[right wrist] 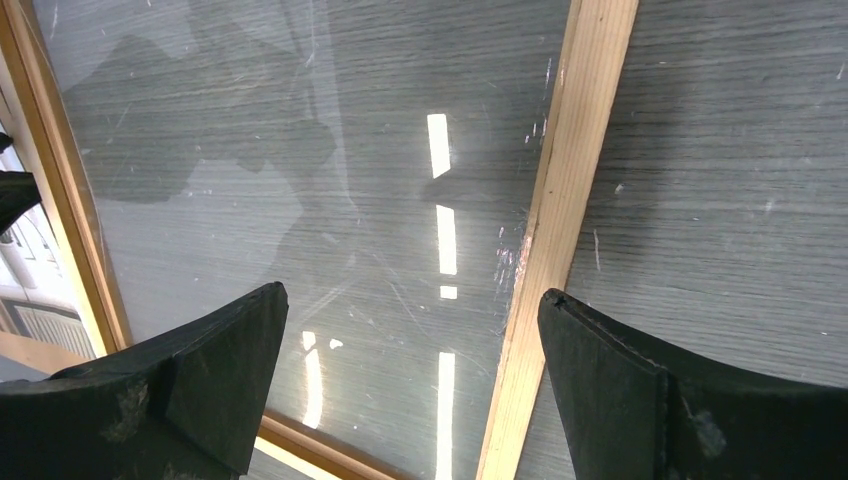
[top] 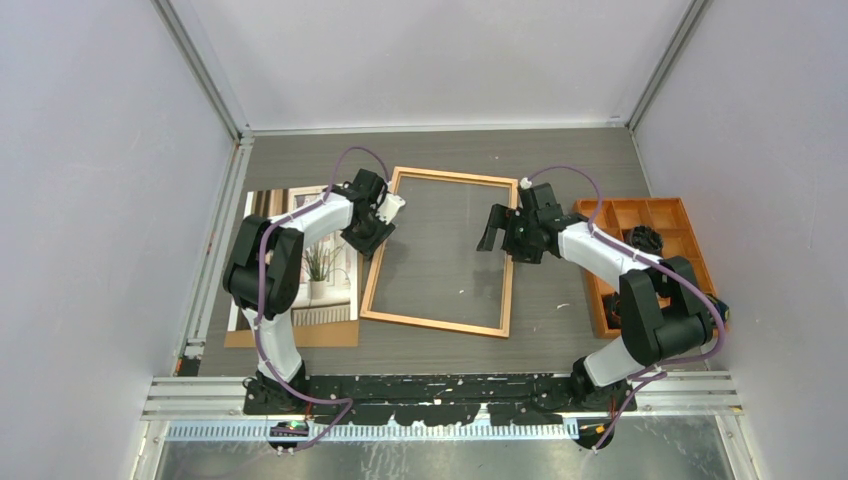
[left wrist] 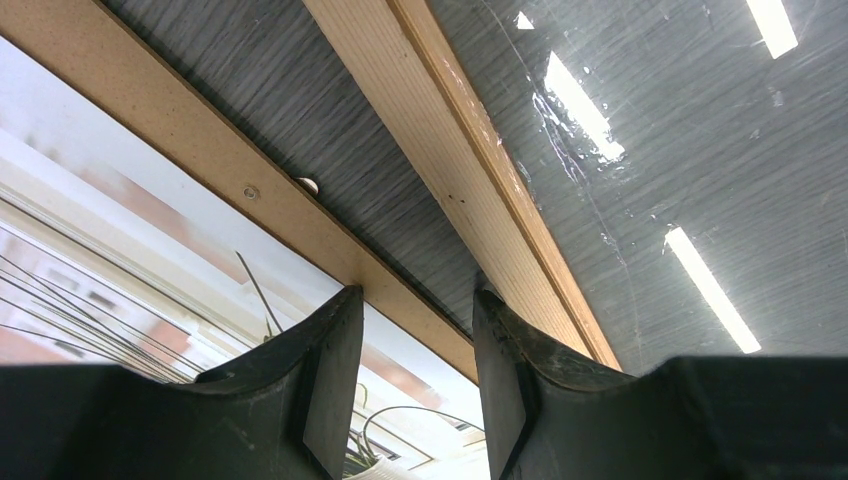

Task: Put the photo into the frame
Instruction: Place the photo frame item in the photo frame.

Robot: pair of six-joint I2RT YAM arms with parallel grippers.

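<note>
The frame (top: 437,323), a thin orange-brown wooden border around a glass pane, lies flat mid-table. The photo (top: 312,262) of a grassy potted plant lies face up to its left, on a brown backing board (top: 290,336). My left gripper (top: 366,238) is open and empty, low over the gap between board and frame. In the left wrist view its fingers (left wrist: 330,380) flank the board's edge (left wrist: 200,140), with the photo (left wrist: 120,260) on the left and the frame border (left wrist: 450,150) on the right. My right gripper (top: 490,238) is wide open and empty, above the frame's right border (right wrist: 560,200) and the glass (right wrist: 300,150).
An orange compartment tray (top: 690,215) stands at the right edge with a small black object (top: 645,238) in it. Grey walls enclose the table on three sides. A metal rail runs along the near edge by the arm bases.
</note>
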